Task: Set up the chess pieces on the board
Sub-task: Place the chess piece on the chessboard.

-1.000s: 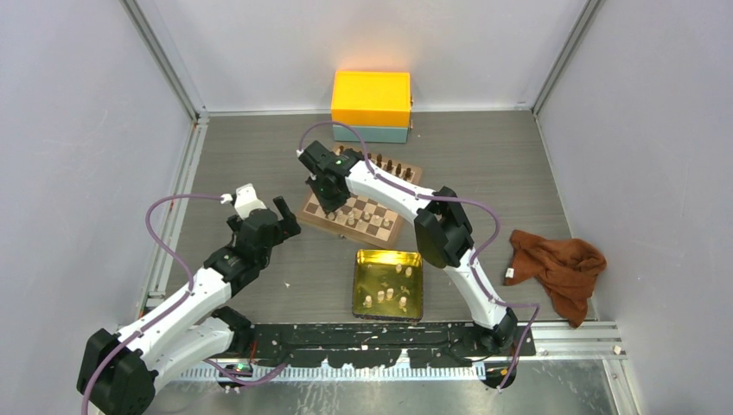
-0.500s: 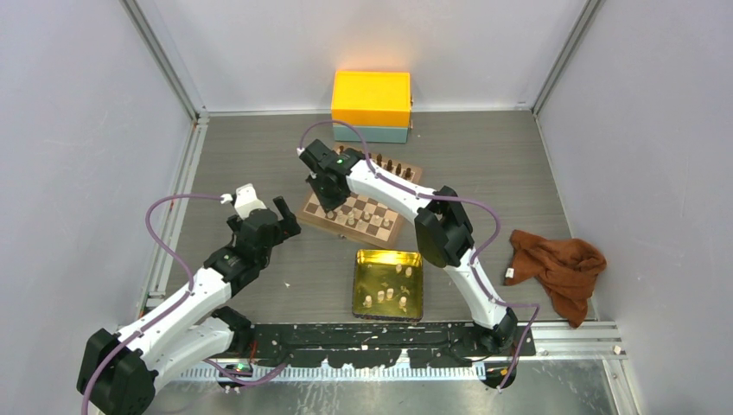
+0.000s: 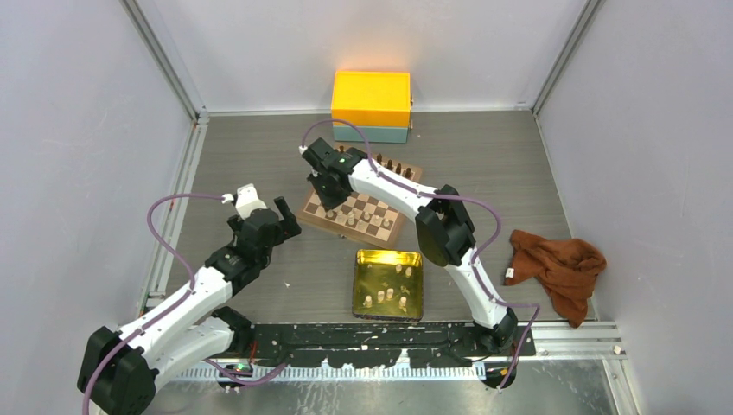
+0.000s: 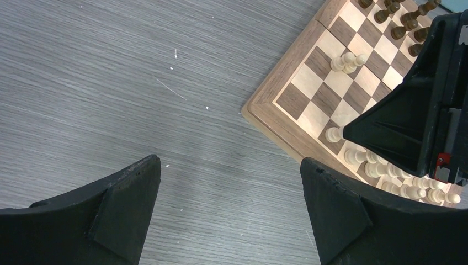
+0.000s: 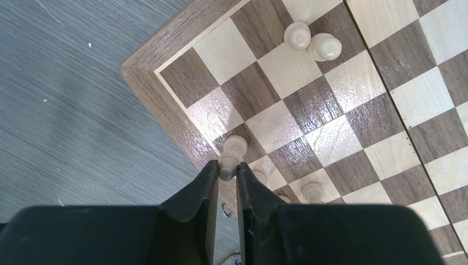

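**Right arm gripping a pale piece at the board edge**

Right end effector [image 5: 226, 175] is pinching one pale piece [image 5: 232, 154] between nearly closed fingers, over a dark edge square of the board [image 5: 165, 55]. Left end effector [image 4: 230, 163] is hanging released, fingers spread wide, above bare desk [image 4: 110, 66] just beside the board's corner. More pale pieces [image 3: 387, 296] are lying in the gold tray [image 3: 361, 285], near the board.

Grey table [image 3: 259, 156]: board [image 3: 313, 215], gold tray [image 3: 387, 253], cloth [image 3: 557, 268] (rust-brown), box [image 3: 372, 99].
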Controlling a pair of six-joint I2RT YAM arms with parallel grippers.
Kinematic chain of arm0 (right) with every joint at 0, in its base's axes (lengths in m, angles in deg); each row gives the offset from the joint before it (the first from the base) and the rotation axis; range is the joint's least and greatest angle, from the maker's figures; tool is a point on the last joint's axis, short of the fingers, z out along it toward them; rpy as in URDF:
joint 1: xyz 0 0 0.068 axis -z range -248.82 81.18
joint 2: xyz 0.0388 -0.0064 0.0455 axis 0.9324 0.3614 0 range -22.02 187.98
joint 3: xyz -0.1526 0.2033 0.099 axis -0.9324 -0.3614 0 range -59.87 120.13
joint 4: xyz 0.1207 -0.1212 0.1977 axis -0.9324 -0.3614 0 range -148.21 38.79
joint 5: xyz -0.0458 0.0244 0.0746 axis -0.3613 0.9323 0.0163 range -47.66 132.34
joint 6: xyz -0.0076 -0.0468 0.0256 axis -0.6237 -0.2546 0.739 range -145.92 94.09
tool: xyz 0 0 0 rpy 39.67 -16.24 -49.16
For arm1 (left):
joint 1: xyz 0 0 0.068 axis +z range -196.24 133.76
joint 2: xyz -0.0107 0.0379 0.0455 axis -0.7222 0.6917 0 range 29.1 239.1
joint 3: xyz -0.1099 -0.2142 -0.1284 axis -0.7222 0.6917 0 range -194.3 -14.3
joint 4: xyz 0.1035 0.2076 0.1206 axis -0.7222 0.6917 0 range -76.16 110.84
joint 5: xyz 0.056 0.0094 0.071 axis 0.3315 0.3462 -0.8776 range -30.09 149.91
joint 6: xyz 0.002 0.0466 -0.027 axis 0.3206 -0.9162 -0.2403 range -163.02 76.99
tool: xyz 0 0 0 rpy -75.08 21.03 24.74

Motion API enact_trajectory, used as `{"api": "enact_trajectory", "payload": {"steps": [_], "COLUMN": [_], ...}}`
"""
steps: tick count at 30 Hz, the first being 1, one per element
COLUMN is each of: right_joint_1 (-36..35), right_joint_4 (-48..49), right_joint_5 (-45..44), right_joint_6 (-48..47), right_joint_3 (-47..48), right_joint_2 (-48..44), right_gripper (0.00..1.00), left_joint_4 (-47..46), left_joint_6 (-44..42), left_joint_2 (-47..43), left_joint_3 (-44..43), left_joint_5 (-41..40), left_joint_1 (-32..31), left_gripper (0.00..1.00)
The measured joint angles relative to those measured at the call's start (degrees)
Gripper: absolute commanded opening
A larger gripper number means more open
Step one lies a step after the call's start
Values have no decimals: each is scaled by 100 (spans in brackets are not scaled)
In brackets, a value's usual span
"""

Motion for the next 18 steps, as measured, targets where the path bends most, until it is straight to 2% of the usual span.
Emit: {"api": "enact_trajectory", "payload": {"steps": [8,18], "right_joint_1": [9,9], "right_joint_4": [50,24], "right_joint_5": [22,20], "right_joint_6": [-17,-79], "right_joint_3": [-68,-232], "right_joint_2": [-17,-17], "right_gripper": [29,30], "left_joint_4": [0,0], "left_joint_6": [-2,-2], "left_joint_2": [28,28], "left_joint_3": [0,0], "left_joint_5": [0,0], "left_joint_1": [0,0], "left_gripper": [98,98]}}
